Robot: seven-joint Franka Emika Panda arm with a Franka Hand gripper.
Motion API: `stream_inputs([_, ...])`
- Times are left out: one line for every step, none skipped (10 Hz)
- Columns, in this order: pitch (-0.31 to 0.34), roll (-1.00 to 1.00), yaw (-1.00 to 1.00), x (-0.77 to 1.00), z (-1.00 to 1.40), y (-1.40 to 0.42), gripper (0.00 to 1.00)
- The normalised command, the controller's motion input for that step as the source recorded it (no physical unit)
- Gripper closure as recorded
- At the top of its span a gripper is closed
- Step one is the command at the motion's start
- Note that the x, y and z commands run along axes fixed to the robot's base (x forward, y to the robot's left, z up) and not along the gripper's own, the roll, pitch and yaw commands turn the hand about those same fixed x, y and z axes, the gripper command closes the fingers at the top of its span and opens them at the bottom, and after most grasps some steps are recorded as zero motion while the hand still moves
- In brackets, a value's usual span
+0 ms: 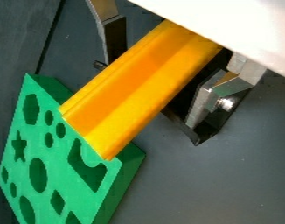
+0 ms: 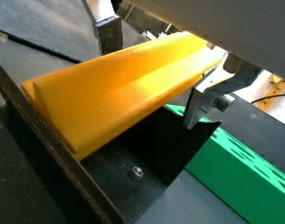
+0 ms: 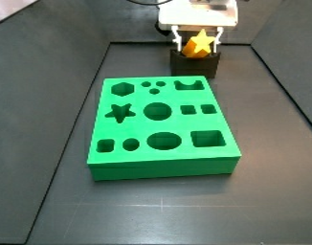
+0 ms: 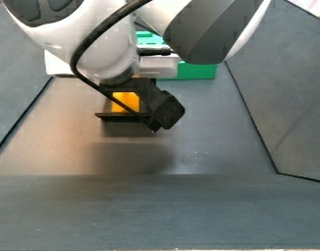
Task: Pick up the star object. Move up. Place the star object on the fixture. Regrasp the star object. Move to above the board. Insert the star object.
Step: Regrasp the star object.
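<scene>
Star on the fixture, gripper opening

We see the gripper (image 3: pixel 197 42) at the floor's far edge, its silver fingers (image 1: pixel 221 94) opening around the orange star (image 1: pixel 139 87) (star end facing us in a side view), which sits on the fixture (image 3: pixel 197 65) just beyond the green board (image 3: pixel 166 129).

The white arm's two-finger gripper (image 1: pixel 169 74) hangs low at the far end. Its flat silver fingers (image 2: pixel 205 98) are opening around the orange-yellow star-section bar (image 1: pixel 139 83).

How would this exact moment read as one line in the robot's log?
hand: opening around star object | location: at fixture | board: star hole empty
</scene>
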Motion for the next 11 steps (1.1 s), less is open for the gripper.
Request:
stream_inputs([-0.026, 0.02, 0.00, 0.00, 1.00, 0.00, 0.00])
stream_inputs([-0.027, 0.02, 0.00, 0.00, 1.00, 0.00, 0.00])
stream_inputs([-0.012, 0.04, 0.02, -0.02, 1.00, 0.00, 0.00])
stream_inputs([0.001, 0.04, 0.03, -0.03, 1.00, 0.00, 0.00])
stream_inputs([0.020, 0.04, 0.03, -0.03, 1.00, 0.00, 0.00])
stream_inputs([0.043, 0.04, 0.03, -0.03, 0.92, 0.01, 0.00])
stream_inputs([0.068, 0.04, 0.02, -0.03, 0.67, 0.01, 0.00])
stream_inputs([0.084, 0.04, 0.01, -0.03, 0.48, 0.01, 0.00])
stream_inputs([0.093, 0.04, -0.01, -0.03, 0.23, 0.01, 0.00])
stream_inputs([0.071, 1.00, 0.03, -0.01, 0.88, -1.00, 0.00])
stream_inputs([0.069, 1.00, 0.03, 0.00, 0.81, -1.00, 0.00])
